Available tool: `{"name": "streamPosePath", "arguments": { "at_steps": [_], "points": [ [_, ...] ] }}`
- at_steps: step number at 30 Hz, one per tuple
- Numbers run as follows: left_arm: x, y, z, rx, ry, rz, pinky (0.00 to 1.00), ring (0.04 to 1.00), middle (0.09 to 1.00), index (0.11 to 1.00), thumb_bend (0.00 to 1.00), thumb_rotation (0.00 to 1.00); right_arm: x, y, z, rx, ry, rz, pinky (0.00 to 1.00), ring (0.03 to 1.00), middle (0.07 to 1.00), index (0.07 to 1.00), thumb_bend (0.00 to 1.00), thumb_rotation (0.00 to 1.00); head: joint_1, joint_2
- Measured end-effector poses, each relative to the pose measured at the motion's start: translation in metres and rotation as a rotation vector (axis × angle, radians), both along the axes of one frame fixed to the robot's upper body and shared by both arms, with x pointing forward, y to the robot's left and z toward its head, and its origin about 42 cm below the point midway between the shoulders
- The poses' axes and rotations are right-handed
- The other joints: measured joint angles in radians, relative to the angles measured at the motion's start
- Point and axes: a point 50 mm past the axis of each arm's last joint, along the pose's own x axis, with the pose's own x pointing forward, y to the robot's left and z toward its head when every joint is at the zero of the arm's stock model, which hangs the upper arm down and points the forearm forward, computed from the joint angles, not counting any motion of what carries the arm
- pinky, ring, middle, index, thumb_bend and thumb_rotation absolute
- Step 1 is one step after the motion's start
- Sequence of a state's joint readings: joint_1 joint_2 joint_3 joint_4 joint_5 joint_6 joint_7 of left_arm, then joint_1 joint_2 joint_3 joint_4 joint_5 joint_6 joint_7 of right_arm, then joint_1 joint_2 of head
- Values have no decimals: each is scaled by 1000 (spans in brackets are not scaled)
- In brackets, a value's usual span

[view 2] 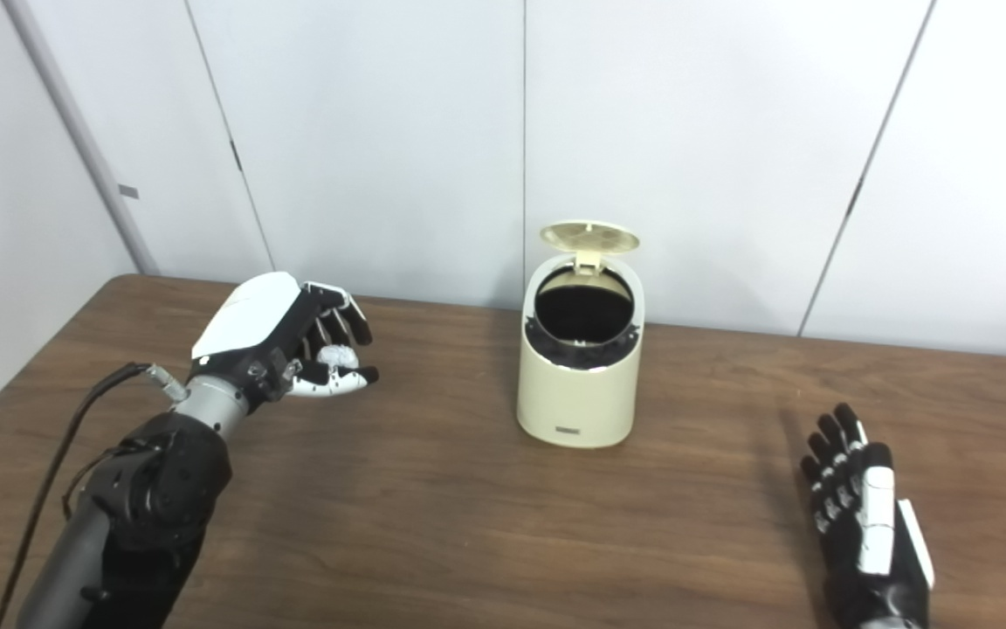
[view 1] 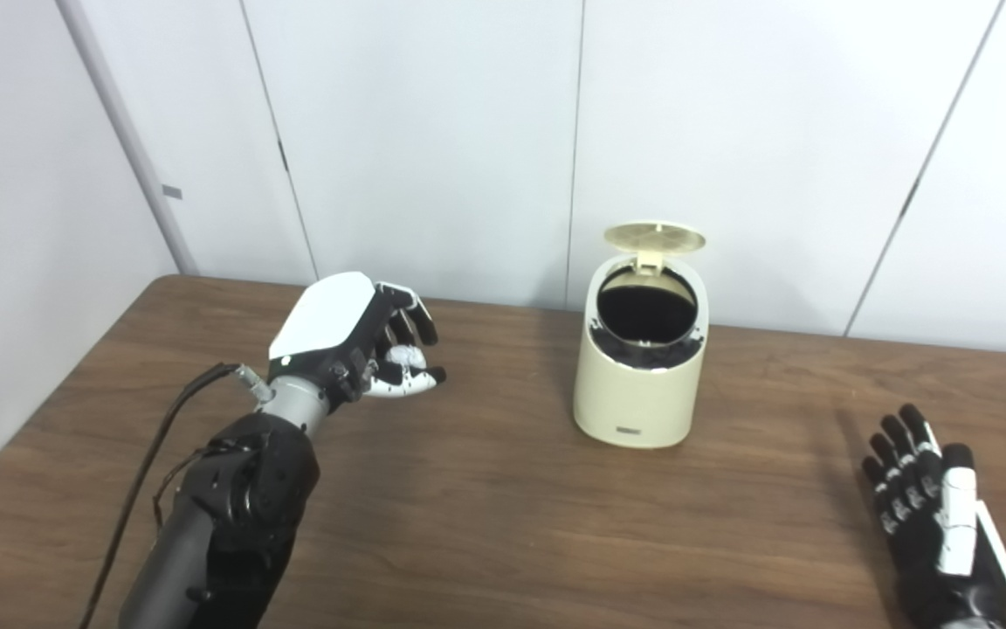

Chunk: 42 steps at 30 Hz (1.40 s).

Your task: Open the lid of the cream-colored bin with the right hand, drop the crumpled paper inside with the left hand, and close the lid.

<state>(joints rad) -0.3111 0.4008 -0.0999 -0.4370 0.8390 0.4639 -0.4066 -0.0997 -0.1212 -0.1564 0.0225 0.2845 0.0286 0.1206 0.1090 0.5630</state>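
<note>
- Already raised: lid (view 1: 654, 236) of cream-colored bin (view 1: 640, 384), mid-desk.
- Left hand (view 1: 361, 342), at the bin's 9 o'clock, clenched around crumpled paper (view 1: 404, 355); drop pending.
- Right hand (view 1: 935, 511), at 4 o'clock, released; closing remains.

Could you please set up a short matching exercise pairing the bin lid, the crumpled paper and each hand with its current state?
Things:
1. lid
2. crumpled paper
3. right hand
4. left hand

States:
A. open and empty, fingers spread
B. raised upright behind the bin mouth
C. closed around something, left of the bin
D. held inside curled fingers

Pairs: 1-B, 2-D, 3-A, 4-C
</note>
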Motion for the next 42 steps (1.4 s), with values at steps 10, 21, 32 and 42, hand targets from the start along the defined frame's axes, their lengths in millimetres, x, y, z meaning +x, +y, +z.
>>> {"name": "streamPosePath", "arguments": {
  "at_steps": [10, 21, 32, 42],
  "points": [
    [12, -26, 11, -38, -36, -65, 269, 377, 482, 540, 462, 0, -1, 6, 0, -19, -2, -2, 1000, 982, 974, 965, 473, 1000, -41, -8],
    [28, -53, 19, -54, -42, -126, 259, 387, 499, 540, 462, 0, -1, 8, 1, -21, 0, -4, 1000, 982, 979, 974, 492, 987, -60, -15],
    [43, -76, 21, -59, -27, -171, 259, 379, 477, 541, 461, 0, -1, 10, 1, -36, 1, -9, 1000, 974, 969, 973, 497, 974, -75, -28],
    [52, -90, 28, -44, -40, -200, 320, 371, 467, 546, 465, 0, -1, 12, 0, -53, 0, -13, 1000, 978, 969, 979, 518, 977, -78, -37]
  ]
}}
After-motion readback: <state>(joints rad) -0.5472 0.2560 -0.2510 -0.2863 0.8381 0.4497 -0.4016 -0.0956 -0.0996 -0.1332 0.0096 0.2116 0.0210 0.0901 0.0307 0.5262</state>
